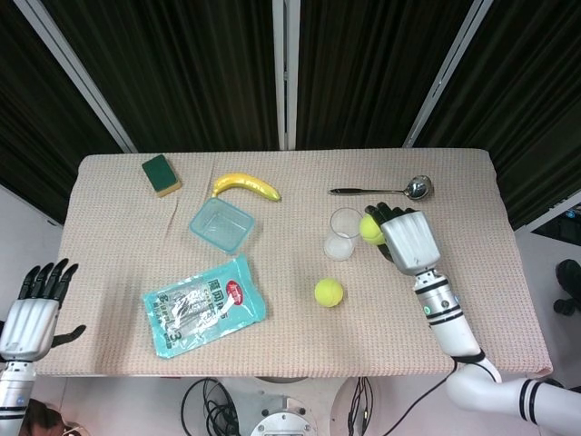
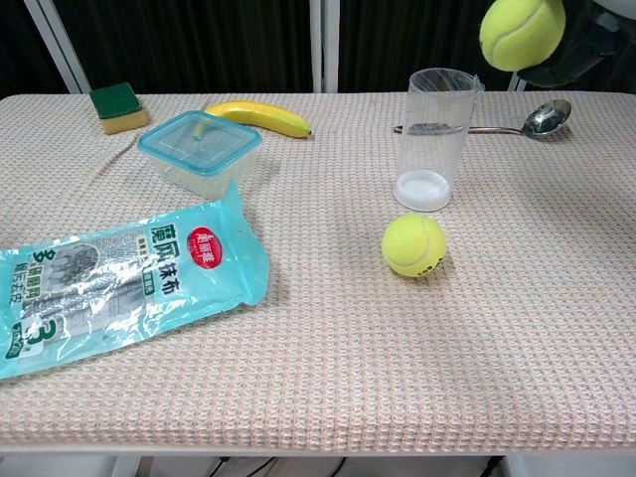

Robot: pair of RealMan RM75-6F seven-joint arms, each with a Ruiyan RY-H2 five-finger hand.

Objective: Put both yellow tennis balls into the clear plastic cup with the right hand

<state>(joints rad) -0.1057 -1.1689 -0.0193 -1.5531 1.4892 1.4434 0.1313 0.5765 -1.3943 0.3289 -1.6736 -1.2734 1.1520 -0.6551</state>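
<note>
Yellow ball up by the cup rim

My right hand [image 1: 406,238] grips one tennis ball [image 1: 370,228] in the air, just beside the top of the clear plastic cup [image 1: 344,233], which stands upright on the desk [image 1: 472,263]. 2nd tennis ball [image 1: 329,292] sits on the cloth near the cup's base. Left hand [image 1: 33,311] is off the desk's left edge w/ fingers apart, holding nothing.

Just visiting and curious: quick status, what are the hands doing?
Right hand holds one yellow tennis ball raised beside the clear plastic cup. Left hand open, off-table. Second ball on the cloth. Nothing blocking.
</note>
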